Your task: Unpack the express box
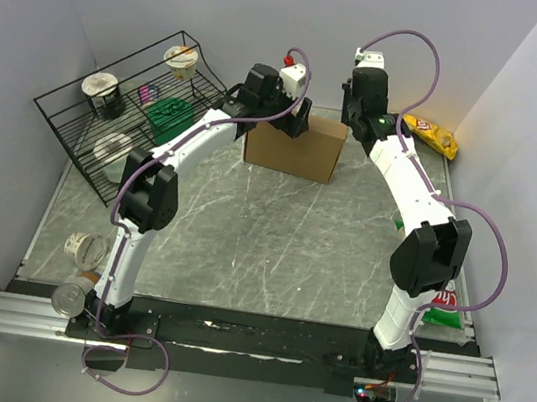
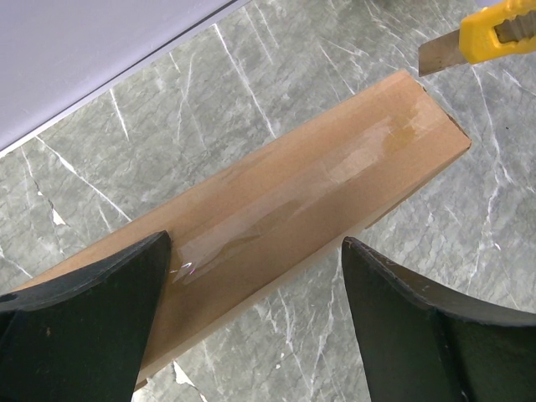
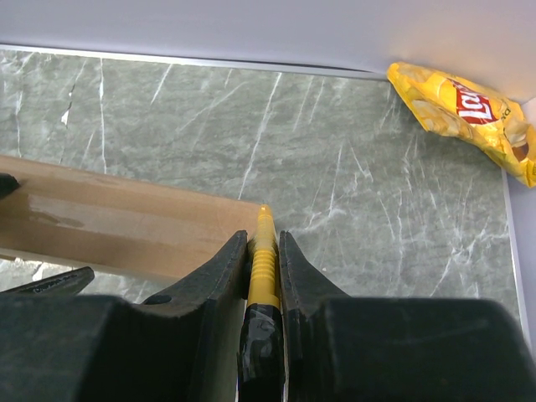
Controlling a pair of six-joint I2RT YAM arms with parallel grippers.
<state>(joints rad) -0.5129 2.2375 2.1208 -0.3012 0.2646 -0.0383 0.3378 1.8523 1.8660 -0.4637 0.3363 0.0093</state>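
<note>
left jaws spread over express box point(image 2: 318, 180), right jaws clamping yellow knife point(image 3: 263, 251) at its end

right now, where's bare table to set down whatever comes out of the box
The widest bare marble lies between the left arm and right arm, on the near side of the express box. A smaller strip runs between the box and chip bag. Crowded: the wire rack on the left, cups at the near-left corner.

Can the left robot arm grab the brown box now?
Probably yes. The left gripper is open, one finger over the top of the express box, the other off its near side, nothing else between. The right gripper's yellow knife is at the box's far end, out of the way.
</note>
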